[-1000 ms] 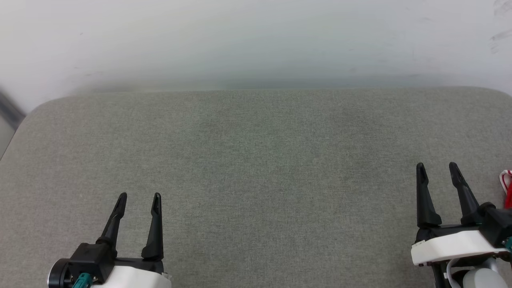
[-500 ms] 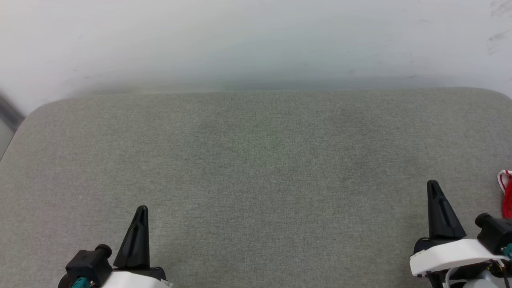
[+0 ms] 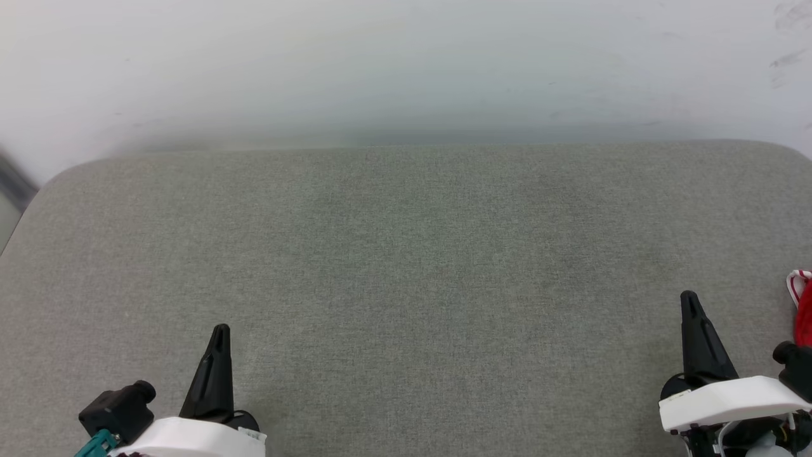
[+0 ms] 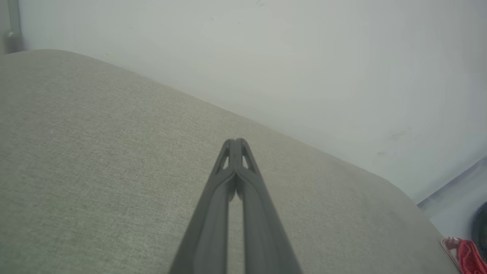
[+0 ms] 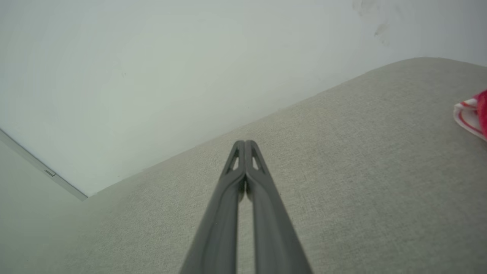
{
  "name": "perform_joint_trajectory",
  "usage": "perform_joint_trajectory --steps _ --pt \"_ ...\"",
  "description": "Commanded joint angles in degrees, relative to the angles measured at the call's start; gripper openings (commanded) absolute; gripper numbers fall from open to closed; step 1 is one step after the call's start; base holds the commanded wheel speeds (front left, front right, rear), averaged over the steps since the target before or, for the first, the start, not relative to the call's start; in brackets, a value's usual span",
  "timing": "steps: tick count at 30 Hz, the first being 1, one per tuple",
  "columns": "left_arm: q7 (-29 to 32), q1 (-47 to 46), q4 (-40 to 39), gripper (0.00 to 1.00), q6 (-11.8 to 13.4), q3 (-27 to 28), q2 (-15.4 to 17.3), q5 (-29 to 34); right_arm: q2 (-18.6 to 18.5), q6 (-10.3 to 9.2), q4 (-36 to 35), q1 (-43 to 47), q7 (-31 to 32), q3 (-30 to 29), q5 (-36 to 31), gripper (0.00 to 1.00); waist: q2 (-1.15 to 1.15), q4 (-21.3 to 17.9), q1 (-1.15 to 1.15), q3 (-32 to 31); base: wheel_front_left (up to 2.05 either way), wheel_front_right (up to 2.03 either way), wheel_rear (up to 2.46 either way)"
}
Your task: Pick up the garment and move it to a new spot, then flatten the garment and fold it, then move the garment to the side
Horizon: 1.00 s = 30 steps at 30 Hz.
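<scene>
two pincers are sitting closed on nothing, left gripper (image 3: 219, 330) and right gripper (image 3: 689, 298); the garment (image 3: 803, 308) is lying just right of the right gripper, so you're needing to open it while reaching rightward

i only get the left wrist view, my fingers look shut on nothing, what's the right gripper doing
Observer: The right gripper is shut and empty, above the grey fabric surface.
Operator: where's that red bit from it
Observer: The garment lies at the surface's right edge, just right of the right gripper, cut off by the head view's edge.
Operator: and my arm
Observer: The left gripper sits at the lower left, the whole surface away from the garment.
</scene>
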Motion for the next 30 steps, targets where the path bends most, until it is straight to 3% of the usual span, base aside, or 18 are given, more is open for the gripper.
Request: perform_joint_trajectory --steps 1,30 --pt "0.29 -1.69 -0.41 0.0 0.0 -0.03 0.55 -2.2 0.03 0.0 -0.58 -1.49 0.42 -0.15 2.09 0.0 0.0 -0.01 0.0 -0.02 0.0 0.0 0.0" --pt "5.6 -4.86 3.44 0.0 -0.07 0.27 1.17 -26.68 0.13 -0.01 1.18 -2.59 6.39 -0.68 25.56 0.0 0.0 -0.36 0.0 -0.5 0.0 0.0 0.0"
